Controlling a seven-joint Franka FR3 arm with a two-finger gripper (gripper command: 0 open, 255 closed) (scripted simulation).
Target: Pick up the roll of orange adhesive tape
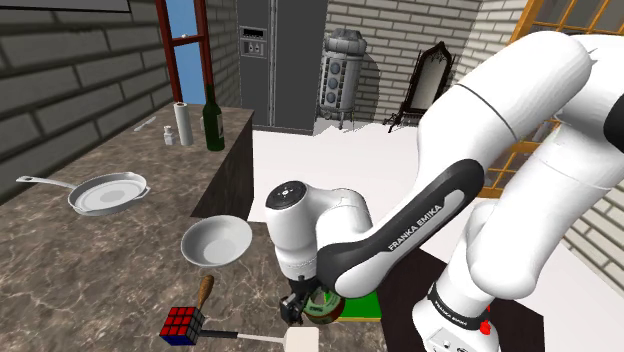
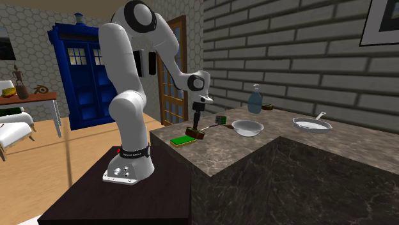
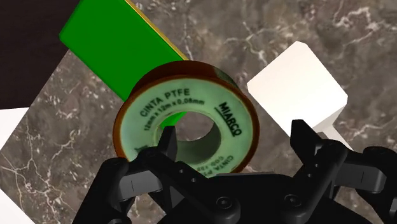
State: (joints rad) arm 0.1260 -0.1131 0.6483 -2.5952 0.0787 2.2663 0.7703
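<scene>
My pincer stands spread over the tape roll, which has a pale green face and a brown-orange rim and sits on the dark marble counter. One finger is in front of the roll's hole, the other outside its rim; I cannot tell whether either touches. A flat green slab lies just behind the roll, and a white block just beside it. Farther along the counter are a Rubik's cube, a wooden-handled tool, a white bowl and a frying pan.
</scene>
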